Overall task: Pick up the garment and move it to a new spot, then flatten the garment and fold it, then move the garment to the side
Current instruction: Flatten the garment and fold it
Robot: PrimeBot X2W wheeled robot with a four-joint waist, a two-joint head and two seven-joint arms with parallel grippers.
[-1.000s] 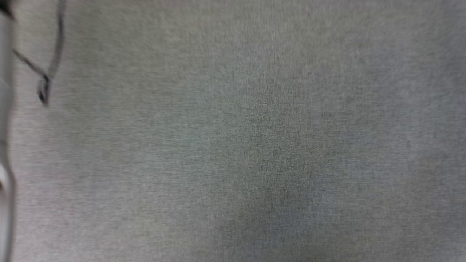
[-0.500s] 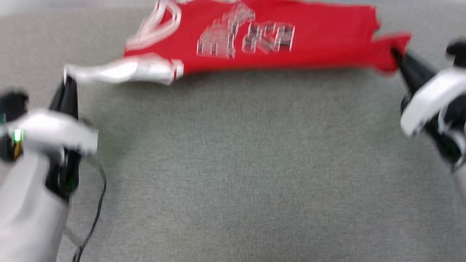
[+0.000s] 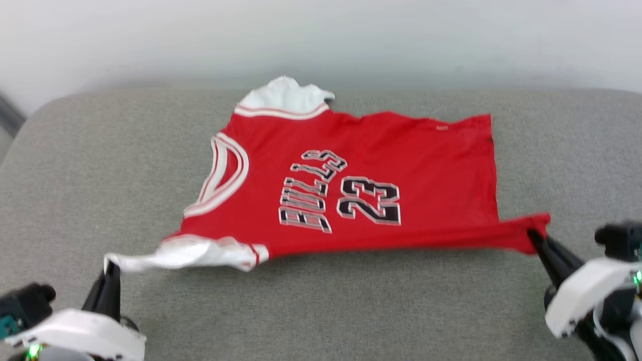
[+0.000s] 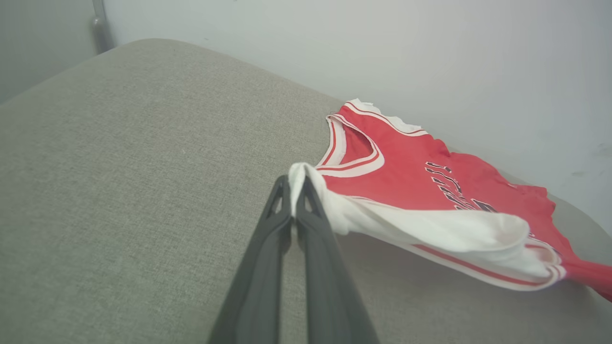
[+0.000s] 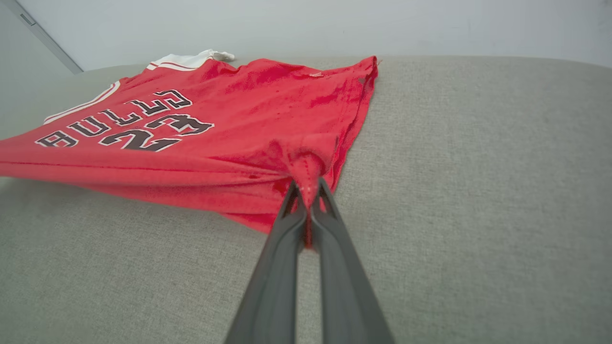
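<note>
The left tool (image 3: 111, 268), at the lower left of the head view, is clenched on the tip of the garment's near white sleeve (image 3: 190, 253); in the left wrist view its two dark fingers meet with a fold of white cloth pinched between them (image 4: 292, 191), and the sleeve is pulled out into a taut, slightly raised strip. The right tool (image 3: 532, 235), at the lower right of the head view, is likewise clamped shut on a red hem corner (image 3: 526, 228), and the right wrist view shows the fabric bunched into a small peak where the fingers close on it (image 5: 306, 188). Between the two tools the near edge of the garment (image 3: 376, 150) is stretched in a nearly straight line across the frame. The rest of it lies face up on the grey fabric-covered worktop (image 3: 100, 150), near the centre of the frame, collar (image 3: 225, 175) toward the left, hem toward the right. Black white-edged lettering (image 3: 341, 198) reading "BULLS" and "23" sits mid-chest. The far sleeve (image 3: 288, 98) is crumpled at the upper edge, close to the pale wall (image 3: 321, 40) behind the worktop.
</note>
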